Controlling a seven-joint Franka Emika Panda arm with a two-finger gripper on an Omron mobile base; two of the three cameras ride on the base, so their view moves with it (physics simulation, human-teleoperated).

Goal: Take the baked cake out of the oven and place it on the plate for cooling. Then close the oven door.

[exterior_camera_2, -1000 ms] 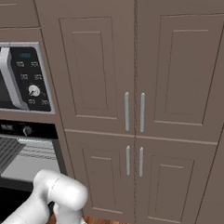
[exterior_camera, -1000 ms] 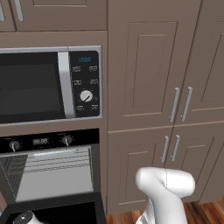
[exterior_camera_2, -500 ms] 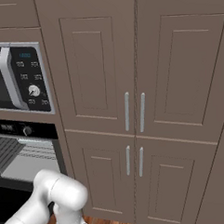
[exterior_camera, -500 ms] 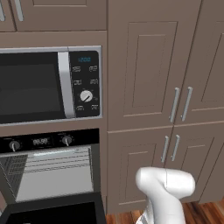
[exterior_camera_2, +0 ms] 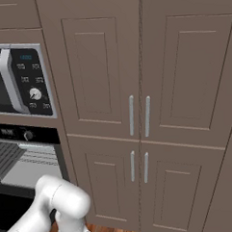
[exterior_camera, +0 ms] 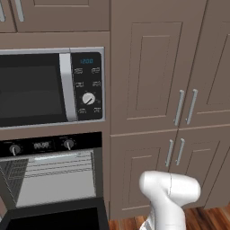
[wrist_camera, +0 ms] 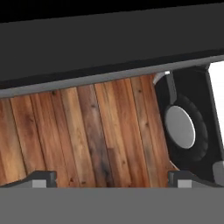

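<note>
Black glass oven door [wrist_camera: 109,43] (flat, silver-edged) above plank floor [wrist_camera: 78,135], pincer [wrist_camera: 112,178] apart.

Lower left: black oven [exterior_camera: 49,179], grey racked interior. My hand view's centre: brown streaked wooden floor [wrist_camera: 87,135]. Taupe cabinets [exterior_camera: 152,81].

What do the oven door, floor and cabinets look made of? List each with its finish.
Oven door: dark glossy glass, likely, with a silver metal bar along its edge.
Floor: brown wood planks, grain and knots visible.
Cabinets: matte taupe painted panels, probably wood, with brushed metal handles.
</note>
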